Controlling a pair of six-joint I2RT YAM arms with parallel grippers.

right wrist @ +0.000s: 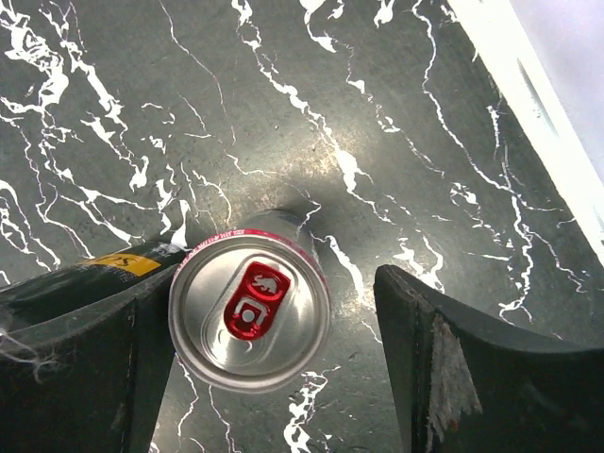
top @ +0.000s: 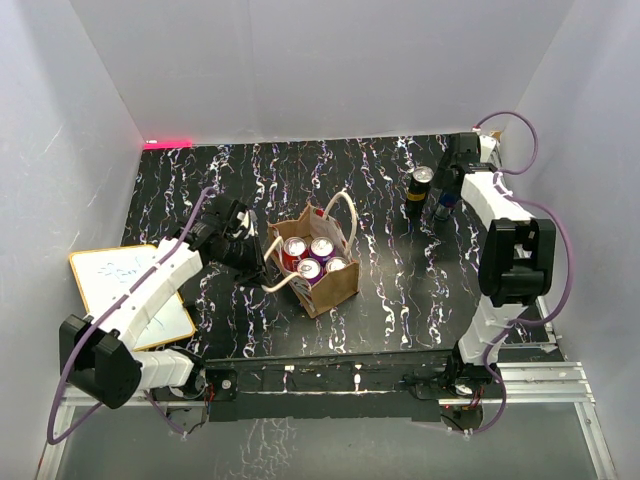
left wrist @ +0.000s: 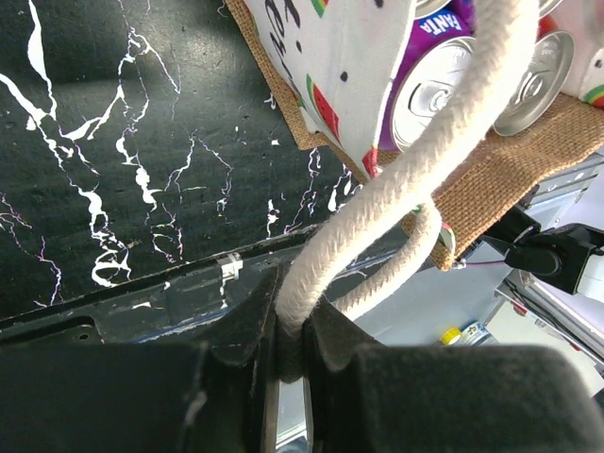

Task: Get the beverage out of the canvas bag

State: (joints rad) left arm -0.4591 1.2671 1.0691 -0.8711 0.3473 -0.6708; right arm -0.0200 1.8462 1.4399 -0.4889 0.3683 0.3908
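The tan canvas bag (top: pixel 325 285) stands mid-table with several cans (top: pixel 309 269) upright inside. My left gripper (top: pixel 250 258) is beside the bag's left side. In the left wrist view it (left wrist: pixel 293 316) is shut on a cream rope handle (left wrist: pixel 377 212). A purple can (left wrist: pixel 436 80) and a silver can top (left wrist: pixel 536 75) show in the bag (left wrist: pixel 495 175). My right gripper (top: pixel 447 193) is at the far right back. In the right wrist view it (right wrist: pixel 278 288) is open around an upright can with a red tab (right wrist: pixel 250 311) standing on the table, its left finger close to the can.
A black can (top: pixel 420 188) stands just left of the right gripper; its black-and-yellow side (right wrist: pixel 94 274) shows behind the left finger. A white board (top: pixel 120 285) lies at the table's left edge. White walls enclose the black marbled table (top: pixel 400 290).
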